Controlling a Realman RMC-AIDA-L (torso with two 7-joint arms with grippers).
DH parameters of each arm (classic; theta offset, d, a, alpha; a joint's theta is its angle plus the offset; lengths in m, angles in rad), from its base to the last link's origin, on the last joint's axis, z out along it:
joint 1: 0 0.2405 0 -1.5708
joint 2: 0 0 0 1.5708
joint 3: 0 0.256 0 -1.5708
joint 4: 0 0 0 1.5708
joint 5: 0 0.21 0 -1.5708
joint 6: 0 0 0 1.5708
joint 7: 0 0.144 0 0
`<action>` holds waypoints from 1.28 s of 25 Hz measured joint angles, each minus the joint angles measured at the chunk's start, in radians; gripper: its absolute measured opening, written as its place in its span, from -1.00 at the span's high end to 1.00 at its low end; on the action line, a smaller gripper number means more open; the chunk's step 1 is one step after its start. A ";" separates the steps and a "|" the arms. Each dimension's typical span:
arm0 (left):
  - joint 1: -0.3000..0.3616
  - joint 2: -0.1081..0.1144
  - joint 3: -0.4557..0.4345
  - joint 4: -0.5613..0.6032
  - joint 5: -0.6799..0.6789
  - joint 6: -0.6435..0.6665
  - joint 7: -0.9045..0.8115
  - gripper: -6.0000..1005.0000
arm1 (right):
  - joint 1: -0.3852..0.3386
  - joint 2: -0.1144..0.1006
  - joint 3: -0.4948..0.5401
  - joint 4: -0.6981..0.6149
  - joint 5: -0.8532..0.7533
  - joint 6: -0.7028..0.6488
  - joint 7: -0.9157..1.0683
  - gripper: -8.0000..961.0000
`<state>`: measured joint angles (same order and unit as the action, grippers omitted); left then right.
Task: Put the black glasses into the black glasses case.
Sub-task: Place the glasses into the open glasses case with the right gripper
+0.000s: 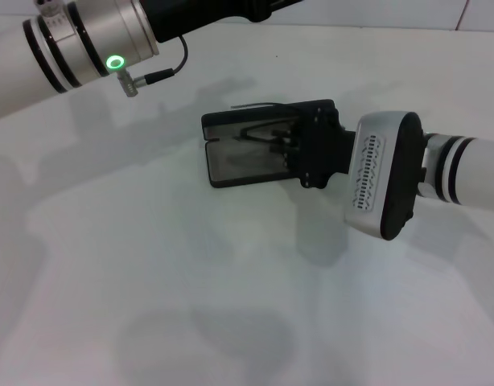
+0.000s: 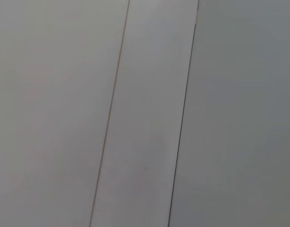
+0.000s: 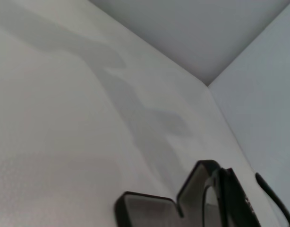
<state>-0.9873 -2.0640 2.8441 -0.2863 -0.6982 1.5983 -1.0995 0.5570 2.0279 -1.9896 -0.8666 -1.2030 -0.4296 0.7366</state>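
Lighting: bright, even, diffuse, from overhead; white table (image 1: 231, 322) evenly lit, no harsh glare. Shadows: soft grey, blurred edges, spread across the table in the head view; a long diagonal shadow crosses the table in the right wrist view. Lit point: green indicator ring (image 1: 115, 61) on the left arm glows. Focus: head view sharp; the black glasses case (image 3: 149, 210) close to the right wrist camera slightly soft. Left wrist view: flat, dim grey panels, low contrast

1. Head view looks down from above onto the white table (image 1: 150, 281).
2. Left wrist view faces only a panelled wall (image 2: 145, 113).
3. Right wrist view skims low and close over the table; with the head view it shares the black glasses case (image 3: 149, 208).
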 joint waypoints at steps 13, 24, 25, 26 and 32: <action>0.005 -0.002 0.000 0.002 0.000 0.000 0.003 -0.41 | -0.013 0.000 -0.049 -0.025 -0.001 0.043 -0.003 0.29; 0.025 0.000 0.000 -0.003 -0.004 0.000 -0.003 -0.41 | -0.124 -0.008 -0.038 -0.144 -0.008 -0.054 -0.002 0.23; 0.024 0.000 0.000 -0.004 -0.004 0.000 -0.002 -0.41 | -0.126 -0.008 -0.033 -0.145 -0.008 -0.055 -0.001 0.23; 0.023 0.000 0.000 -0.004 -0.004 0.000 0.000 -0.41 | -0.126 -0.008 -0.027 -0.145 -0.007 -0.055 0.000 0.23; 0.019 0.000 0.000 -0.004 -0.005 -0.013 0.004 -0.41 | -0.167 -0.004 0.082 -0.156 0.021 -0.137 0.003 0.23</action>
<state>-0.9680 -2.0640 2.8440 -0.2901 -0.7032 1.5852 -1.0952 0.3901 2.0242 -1.9077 -1.0227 -1.1824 -0.5666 0.7396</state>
